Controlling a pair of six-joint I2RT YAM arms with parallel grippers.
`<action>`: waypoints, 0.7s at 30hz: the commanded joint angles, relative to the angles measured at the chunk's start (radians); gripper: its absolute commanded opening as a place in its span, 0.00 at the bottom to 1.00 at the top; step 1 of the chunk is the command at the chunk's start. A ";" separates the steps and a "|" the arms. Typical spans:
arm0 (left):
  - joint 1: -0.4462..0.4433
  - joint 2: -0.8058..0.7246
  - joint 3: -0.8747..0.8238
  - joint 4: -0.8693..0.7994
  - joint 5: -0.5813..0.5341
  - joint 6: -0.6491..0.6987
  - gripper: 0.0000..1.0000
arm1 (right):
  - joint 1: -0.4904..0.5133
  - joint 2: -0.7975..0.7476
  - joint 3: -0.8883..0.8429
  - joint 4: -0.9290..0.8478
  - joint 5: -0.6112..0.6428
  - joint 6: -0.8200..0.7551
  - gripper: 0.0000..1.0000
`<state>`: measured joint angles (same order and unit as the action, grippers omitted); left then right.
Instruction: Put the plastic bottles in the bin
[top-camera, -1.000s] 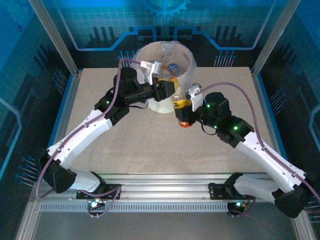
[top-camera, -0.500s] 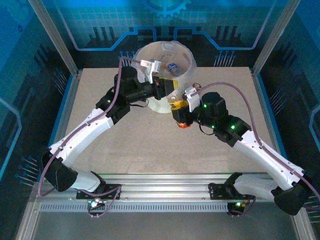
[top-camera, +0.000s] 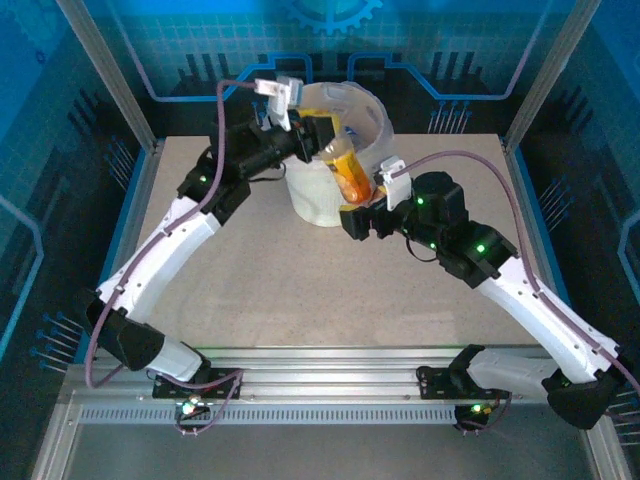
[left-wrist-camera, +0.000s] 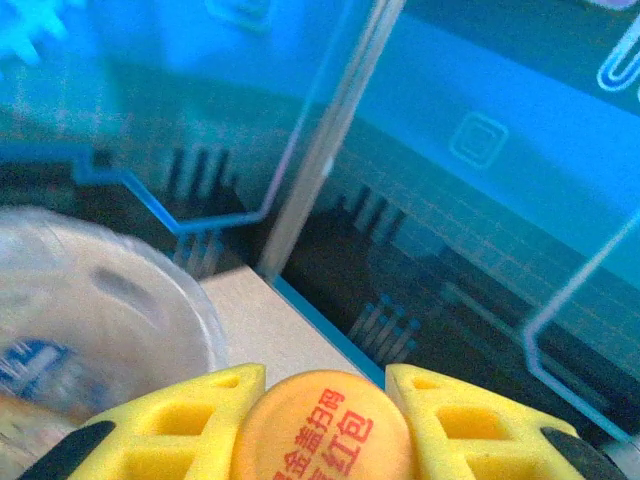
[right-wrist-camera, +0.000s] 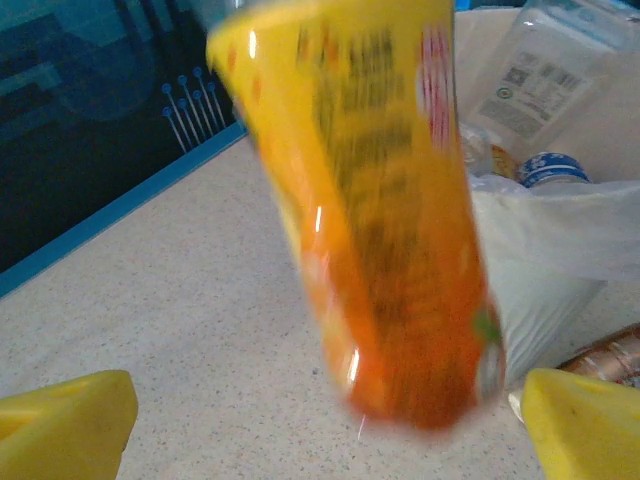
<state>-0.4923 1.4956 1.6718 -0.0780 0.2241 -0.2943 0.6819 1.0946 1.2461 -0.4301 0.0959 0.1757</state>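
Currently left gripper (left-wrist-camera: 322, 400): jaws pinch the orange cap (left-wrist-camera: 322, 445) of the orange bottle (right-wrist-camera: 385, 220), one yellow finger on each side, closed on it. The bottle hangs from that pinch, cap up and base down. Its long axis is tilted, with the top toward the middle of the bin (top-camera: 305, 195) and the base slanting out toward the bin's near-right side and the right arm.

Right gripper (right-wrist-camera: 322, 430): jaws spread wide, nothing in them. One yellow fingertip sits off each side of the bottle's base, both clear of it. From overhead this gripper is just off the bin's near-right wall, under the bottle's base. So the left arm has the bottle and the right arm is only close by.

The bottle is about at the bin's near-right rim. I cannot tell whether the base is over the opening or outside it. Inside the bin are the bag liner, a blue-capped bottle (right-wrist-camera: 548, 168) and other clear plastic.

Judgement: the step is carry over and drop. The base likely needs to come inward over the opening before the left jaws release. Otherwise it could clip the rim and land on the bench (top-camera: 300, 290).
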 joint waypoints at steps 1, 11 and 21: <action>0.034 0.034 0.109 0.018 -0.083 0.128 0.00 | 0.017 -0.047 0.035 -0.058 0.070 0.032 1.00; 0.093 0.210 0.345 0.078 -0.289 0.438 0.00 | 0.014 -0.112 -0.007 -0.158 0.285 0.154 1.00; 0.121 0.430 0.558 0.043 -0.420 0.691 0.00 | 0.006 -0.194 -0.081 -0.189 0.370 0.245 1.00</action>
<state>-0.3748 1.8946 2.1563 -0.0406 -0.1223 0.2703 0.6823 0.9340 1.1809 -0.5953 0.4145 0.3740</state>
